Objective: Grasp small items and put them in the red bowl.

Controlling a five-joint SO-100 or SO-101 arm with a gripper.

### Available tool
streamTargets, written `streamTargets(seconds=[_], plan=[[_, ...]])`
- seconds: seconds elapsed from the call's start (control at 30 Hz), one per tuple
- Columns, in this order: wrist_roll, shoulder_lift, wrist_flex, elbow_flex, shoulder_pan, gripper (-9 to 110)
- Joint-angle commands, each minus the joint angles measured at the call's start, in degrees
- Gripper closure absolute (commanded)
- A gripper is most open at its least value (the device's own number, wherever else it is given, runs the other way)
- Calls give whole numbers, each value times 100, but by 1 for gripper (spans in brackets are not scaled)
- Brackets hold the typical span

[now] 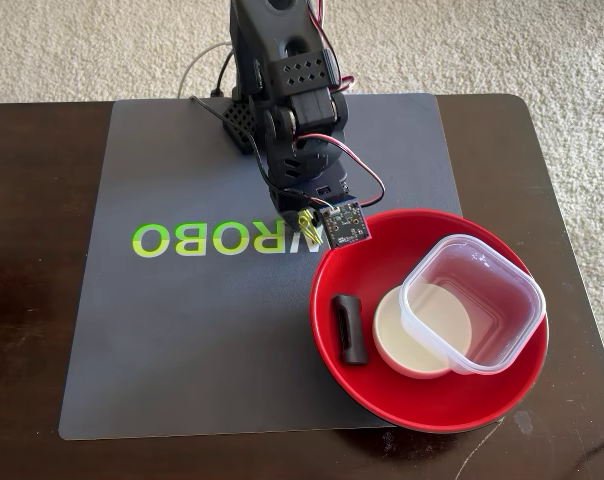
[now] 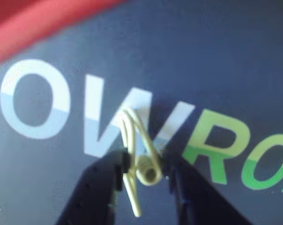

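My gripper [image 1: 307,226] is shut on the yellow-green clip [image 1: 305,221] and holds it above the grey mat, just left of the red bowl's rim [image 1: 327,262]. In the wrist view the clip [image 2: 140,154] is pinched between the two black fingers of the gripper [image 2: 144,180], over the mat's lettering, and the red bowl [image 2: 33,26] shows at the top left. The red bowl holds the small white bowl [image 1: 410,345], the clear square tub [image 1: 474,300] leaning on it, and the short black clip [image 1: 350,328].
The grey mat [image 1: 182,330] with the green and white lettering [image 1: 182,240] lies on a dark wooden table [image 1: 32,300]. The arm's base [image 1: 277,60] stands at the mat's far edge. Beige carpet surrounds the table.
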Motion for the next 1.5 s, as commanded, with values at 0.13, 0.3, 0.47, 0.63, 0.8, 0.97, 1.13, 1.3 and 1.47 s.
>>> streamTargets(seconds=[0.13, 0.3, 0.47, 0.63, 0.8, 0.97, 1.13, 1.3, 1.47], plan=[[35, 2725, 88, 1143, 1063, 101], [-686, 3647, 220, 1204, 1327, 101], [-2250, 3489, 598, -149, 677, 101], [-3621, 1521, 817, -2584, 272, 101], [-4649, -694, 1345, -5221, 44, 101], [-5098, -2373, 1529, -7040, -18, 101], [-5265, -3779, 1714, -8130, 70, 101], [-5150, -4359, 1714, -8183, 123, 84], [-5054, -4605, 1793, -8209, 149, 72]])
